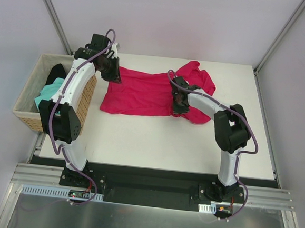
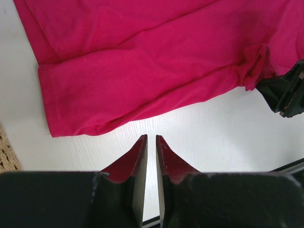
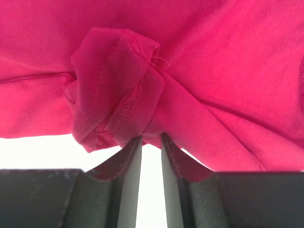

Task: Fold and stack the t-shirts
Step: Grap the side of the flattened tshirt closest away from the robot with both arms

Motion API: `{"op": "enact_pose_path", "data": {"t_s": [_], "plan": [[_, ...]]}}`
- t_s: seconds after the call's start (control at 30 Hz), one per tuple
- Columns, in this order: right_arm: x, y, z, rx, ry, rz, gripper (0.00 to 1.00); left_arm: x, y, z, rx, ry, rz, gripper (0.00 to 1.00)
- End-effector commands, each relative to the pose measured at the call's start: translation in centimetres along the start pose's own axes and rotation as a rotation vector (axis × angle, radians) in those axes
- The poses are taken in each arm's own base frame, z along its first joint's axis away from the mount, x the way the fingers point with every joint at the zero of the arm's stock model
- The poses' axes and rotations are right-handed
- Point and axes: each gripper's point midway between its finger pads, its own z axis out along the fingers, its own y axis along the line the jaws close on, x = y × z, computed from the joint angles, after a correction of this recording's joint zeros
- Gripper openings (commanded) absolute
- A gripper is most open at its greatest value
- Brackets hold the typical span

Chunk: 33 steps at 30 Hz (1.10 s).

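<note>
Top external view: a white table [image 1: 155, 140] stands in a booth of pale grey walls [image 1: 175, 21] with slanting aluminium struts [image 1: 54, 14] at the far corners. Both arm bases are bolted to a black rail [image 1: 152, 189] along the near edge.

The crimson t-shirt [image 1: 143, 95] lies spread across the far middle of the table, rumpled at its right end. A tan wicker basket [image 1: 28, 120] sits just off the table's left edge, holding a mint-green t-shirt [image 1: 45, 96] and a black t-shirt [image 1: 56, 75].

The left gripper [image 1: 113, 75] is at the crimson shirt's far left corner. In its wrist view its fingers [image 2: 137, 156] stand almost together with nothing between them, over bare table just short of the hem.

The right gripper [image 1: 177, 106] is over the shirt's right part. Its wrist view shows the fingertips [image 3: 130, 152] slightly apart at the edge of a bunched wad of stitched hem.
</note>
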Motion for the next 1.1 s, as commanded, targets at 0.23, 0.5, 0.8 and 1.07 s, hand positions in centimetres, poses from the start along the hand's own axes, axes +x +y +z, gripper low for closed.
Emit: {"op": "enact_pose_path", "data": {"t_s": [0.23, 0.5, 0.8, 1.07], "plan": [[-3.7, 0.5, -2.8, -0.008, -0.097, 0.007, 0.26, -1.4, -1.3, -0.7, 0.033, -0.027, 0.005, 0.12], [-3.3, 0.9, -2.8, -0.011, -0.088, 0.015, 0.25, -1.1, -1.2, -0.8, 0.030, -0.023, 0.008, 0.12], [-4.7, 0.9, -3.8, -0.006, -0.117, -0.003, 0.25, -1.3, -1.3, -1.0, 0.031, -0.033, 0.011, 0.12], [-3.9, 1.2, -4.0, -0.005, -0.108, -0.004, 0.25, -1.0, -1.3, -1.1, 0.033, -0.028, 0.011, 0.11]]}}
